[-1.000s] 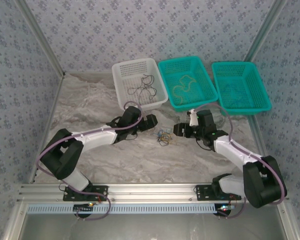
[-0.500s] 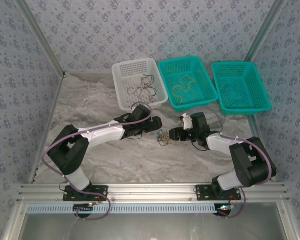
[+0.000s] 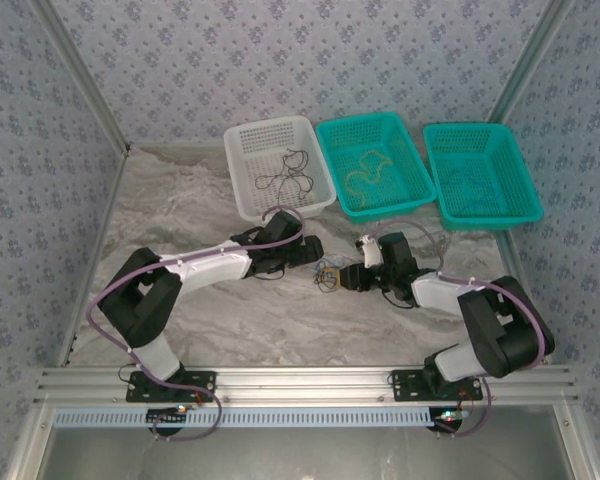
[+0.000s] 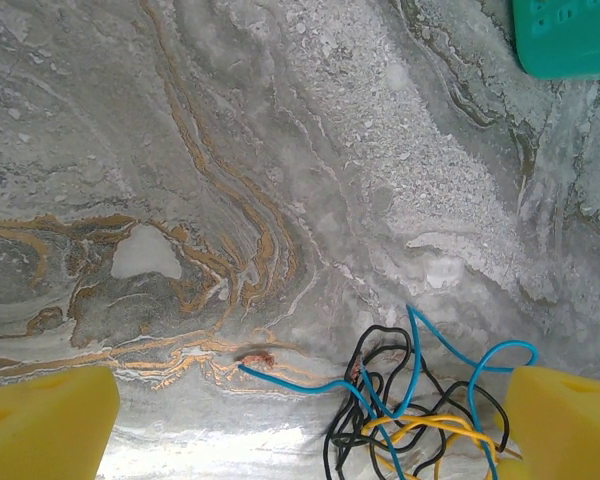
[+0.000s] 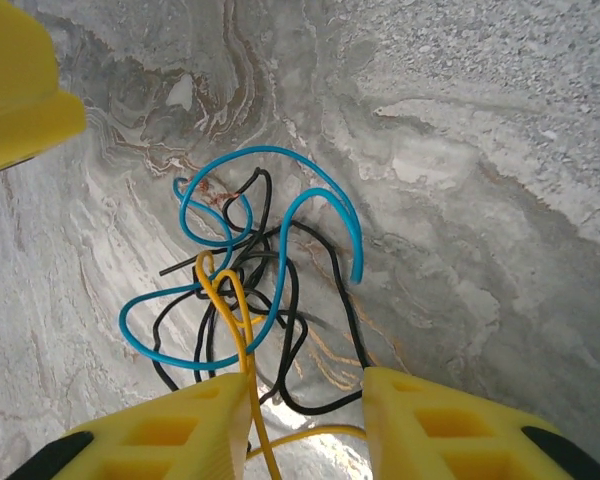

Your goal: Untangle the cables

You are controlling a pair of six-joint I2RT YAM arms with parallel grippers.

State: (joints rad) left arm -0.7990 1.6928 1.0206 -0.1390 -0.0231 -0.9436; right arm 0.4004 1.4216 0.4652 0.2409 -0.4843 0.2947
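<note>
The right gripper [image 5: 305, 400] is straddling yellow and black strands of the cables [image 5: 250, 290], its fingers standing slightly apart and not pinching. The tangle is lying mid-table [image 3: 210, 310]. The left gripper [image 4: 305, 410] is hovering just beside it, fingers spread wide. A white basket [image 3: 270, 124] and teal baskets [image 3: 360, 121] are sitting along the far edge.

table [image 3: 180, 230]: grey marbled, under me | mid: cables [image 3: 328, 276] in one tangle | far edge: white basket [image 3: 238, 172], teal basket [image 3: 332, 160], second teal basket [image 3: 433, 150], rims maybe touching
</note>
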